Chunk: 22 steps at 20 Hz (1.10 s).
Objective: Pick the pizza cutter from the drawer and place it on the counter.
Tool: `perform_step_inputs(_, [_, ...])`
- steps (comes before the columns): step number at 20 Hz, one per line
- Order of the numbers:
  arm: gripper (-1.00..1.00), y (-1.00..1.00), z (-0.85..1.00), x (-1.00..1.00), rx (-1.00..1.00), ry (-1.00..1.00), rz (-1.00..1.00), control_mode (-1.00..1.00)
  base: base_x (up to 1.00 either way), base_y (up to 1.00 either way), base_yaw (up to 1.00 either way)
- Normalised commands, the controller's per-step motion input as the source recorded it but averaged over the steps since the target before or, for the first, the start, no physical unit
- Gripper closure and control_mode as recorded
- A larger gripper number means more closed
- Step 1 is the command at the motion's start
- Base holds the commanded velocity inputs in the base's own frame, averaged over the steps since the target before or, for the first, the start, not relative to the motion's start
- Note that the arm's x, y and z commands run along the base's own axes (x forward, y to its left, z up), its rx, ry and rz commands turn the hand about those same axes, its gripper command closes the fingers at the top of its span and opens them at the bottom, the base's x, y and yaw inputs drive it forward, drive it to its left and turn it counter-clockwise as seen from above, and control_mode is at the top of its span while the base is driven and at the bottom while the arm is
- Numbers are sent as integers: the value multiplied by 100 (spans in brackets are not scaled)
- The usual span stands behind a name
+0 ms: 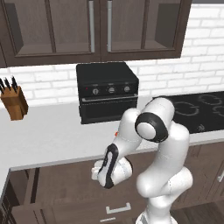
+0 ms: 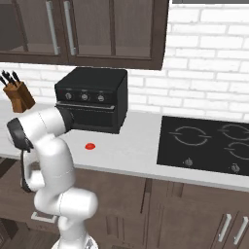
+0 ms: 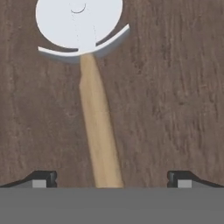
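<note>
Grasping step: my end effector (image 3: 112, 178) hangs spread astride the tan-handled, white-wheeled pizza cutter (image 3: 94, 109) on the dark-brown drawer floor (image 3: 175, 96); next, lower and pinch.

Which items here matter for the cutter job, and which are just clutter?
Job:
pizza cutter, lying on the drawer floor
claw, open, straddling the handle
counter, drop-off spot

Clutter:
oven
knife block
cooktop
small red item
glass-fronted cabinets

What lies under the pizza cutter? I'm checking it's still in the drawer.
The pizza cutter lies flat on the drawer floor's dark wood; the wood directly beneath is covered.
</note>
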Motion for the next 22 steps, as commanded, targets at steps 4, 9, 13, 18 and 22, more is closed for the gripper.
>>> perform_step_inputs(4, [100,32,-25,31,-3,1,0,-100,0,0,0])
perform_step_inputs(9, [100,59,-17,22,-9,6,0,-100,0,0,0])
perform_step_inputs(13, [100,44,0,0,-12,18,0,-100,0,0,0])
perform_step_inputs(18, [100,8,54,-40,-6,11,0,-100,0,0,0])
perform_step_inputs(22, [100,0,98,-46,0,0,0,-100,0,0,0])
